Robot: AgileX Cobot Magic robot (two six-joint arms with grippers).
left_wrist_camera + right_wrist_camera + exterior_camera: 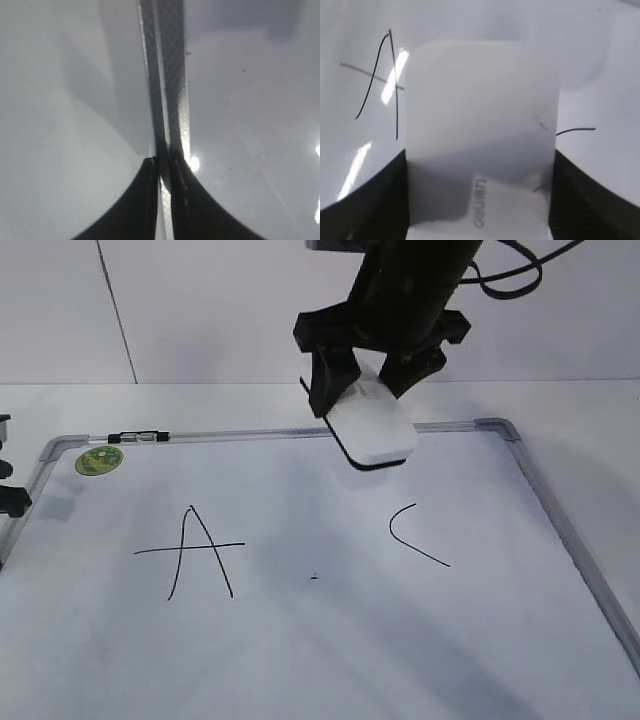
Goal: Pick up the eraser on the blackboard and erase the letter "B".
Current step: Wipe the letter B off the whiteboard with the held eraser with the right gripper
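Note:
My right gripper [362, 390] is shut on the white eraser [375, 425] and holds it tilted above the blackboard [300, 640], near its far edge. In the right wrist view the eraser [480, 125] fills the space between the fingers of the right gripper [479, 165], with grey lettering on top. No letter "B" shows. Only a tiny black speck [314, 578] lies between the "A" [200, 550] and the "C" [410, 535]. My left gripper [8, 495] sits at the board's left edge. In the left wrist view its jaws [162, 165] are shut on the grey frame [172, 75].
A round green sticker [99, 460] is at the board's far left corner. A small black-and-clear marker [138, 437] lies on the far frame beside it. The "A" [380, 80] and part of the "C" [575, 131] show beside the eraser in the right wrist view.

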